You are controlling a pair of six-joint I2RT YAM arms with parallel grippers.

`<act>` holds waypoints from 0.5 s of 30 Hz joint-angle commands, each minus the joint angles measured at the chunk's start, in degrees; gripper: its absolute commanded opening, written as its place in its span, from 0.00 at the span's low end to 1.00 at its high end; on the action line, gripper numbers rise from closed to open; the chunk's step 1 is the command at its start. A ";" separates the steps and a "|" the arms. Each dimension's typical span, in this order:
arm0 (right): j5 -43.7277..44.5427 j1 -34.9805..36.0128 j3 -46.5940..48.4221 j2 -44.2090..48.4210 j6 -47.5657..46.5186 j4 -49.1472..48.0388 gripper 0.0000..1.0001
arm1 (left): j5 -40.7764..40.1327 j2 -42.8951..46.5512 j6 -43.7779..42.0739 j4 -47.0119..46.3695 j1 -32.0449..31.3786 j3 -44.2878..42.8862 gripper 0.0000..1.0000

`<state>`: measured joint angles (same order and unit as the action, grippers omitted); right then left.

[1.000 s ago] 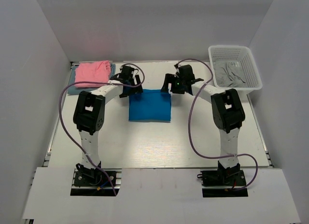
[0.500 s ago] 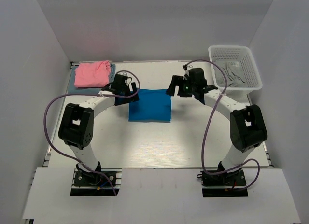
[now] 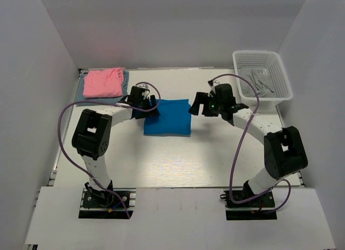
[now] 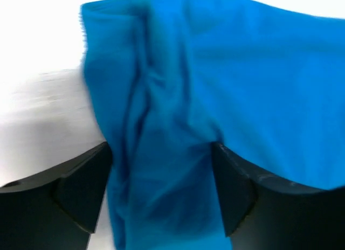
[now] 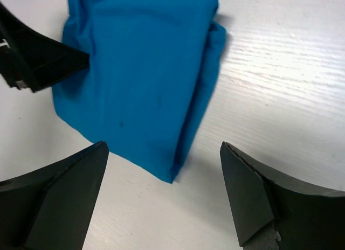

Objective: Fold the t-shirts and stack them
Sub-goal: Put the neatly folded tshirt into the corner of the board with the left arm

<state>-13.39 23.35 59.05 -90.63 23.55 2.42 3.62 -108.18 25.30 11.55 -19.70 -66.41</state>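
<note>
A bright blue t-shirt lies folded into a rectangle at the table's middle. My left gripper is at its left edge. In the left wrist view the blue t-shirt has a bunched fold lying between that gripper's wide-open fingers. My right gripper hangs open just off the shirt's right edge. The right wrist view shows the blue t-shirt with its near corner between the spread fingers of the gripper. A pink t-shirt lies folded on a grey-blue t-shirt at the back left.
A white mesh basket holding grey cloth stands at the back right. White walls close in the table on three sides. The left gripper's black finger shows at the left of the right wrist view.
Both grippers have come toward the near side, down along the blue t-shirt's edges. The left one has moved onto the shirt's left edge. The shirt has not shifted.
</note>
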 commanded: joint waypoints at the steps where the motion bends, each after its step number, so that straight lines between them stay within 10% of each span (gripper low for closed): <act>1: 3.63 -0.24 -2.87 2.73 0.09 -0.57 0.90 | 8.51 -3.09 0.80 -1.70 -0.60 5.32 0.82; 5: 6.69 -0.59 -5.34 5.20 -0.35 -1.27 0.90 | 5.97 -3.62 2.12 -1.54 -0.60 6.38 0.56; 10: 13.12 -0.94 -7.80 9.94 -1.40 -0.66 0.90 | 4.74 -3.53 2.12 -1.53 -1.13 5.86 0.00; 15: 20.40 -1.65 -11.75 14.59 -1.84 -0.66 0.90 | -3.14 -0.99 0.55 2.40 -1.13 0.68 0.00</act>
<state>0.38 22.20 49.36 -78.72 22.90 2.90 6.81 -109.21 27.59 5.80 -20.12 -64.05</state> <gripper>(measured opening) 0.901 0.210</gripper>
